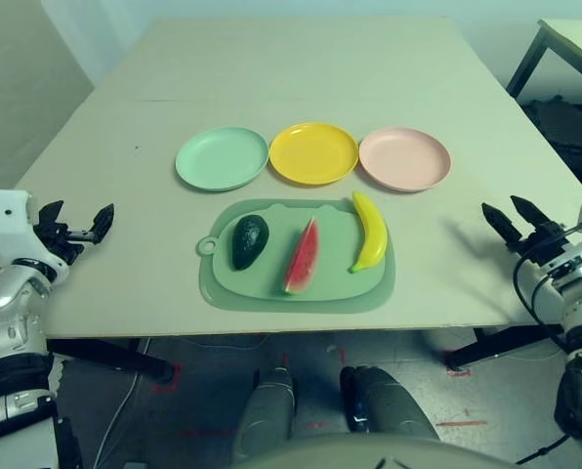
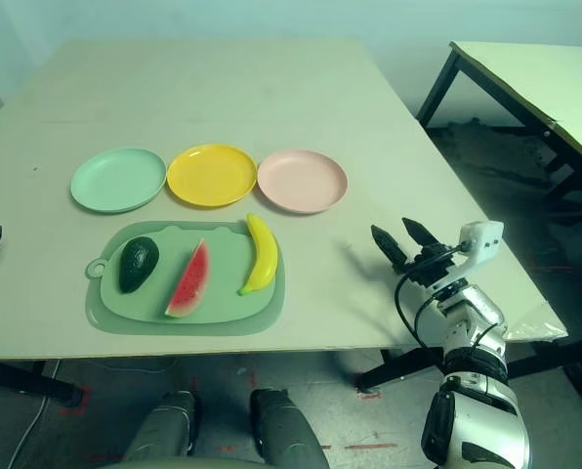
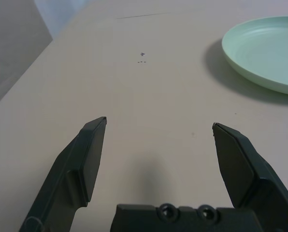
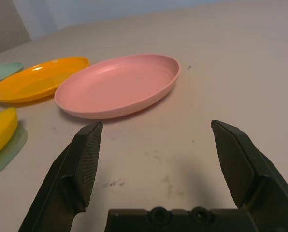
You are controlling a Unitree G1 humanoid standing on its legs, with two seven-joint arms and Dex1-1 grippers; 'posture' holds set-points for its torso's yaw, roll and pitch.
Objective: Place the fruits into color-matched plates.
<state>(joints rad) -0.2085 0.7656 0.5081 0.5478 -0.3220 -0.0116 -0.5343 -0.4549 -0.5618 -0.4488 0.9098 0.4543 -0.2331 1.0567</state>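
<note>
The three toy fruits lie side by side on the green cutting board [image 1: 232,295]: the dark avocado [image 1: 250,241] toward the robot's left, the red watermelon wedge [image 1: 302,258] in the middle, its green rind along one edge, and the curved yellow banana [image 1: 370,233] toward the right, its upper end reaching the board's far edge. None of them is on a plate, so by the look of it no part of the sorting is done and all three placements are left.

Beyond the board, the plates stand in a row, all empty: the mint green plate [image 1: 222,158] on the left, the yellow plate [image 1: 313,153] in the middle and the pale pink plate [image 1: 405,159] on the right. By colour, the avocado should go to the mint green one, the banana to the yellow one, and the watermelon most likely to the pale pink one, as the nearest match to its red flesh.

Farther out, the left tool [image 3: 159,123] is over the surface [image 1: 271,59] on the robot's left, its fingers spread wide with nothing between them. The right tool [image 4: 157,123] is off to the right of the board, also spread apart and empty. Neither touches a fruit, so the first pick is still to be made.
</note>
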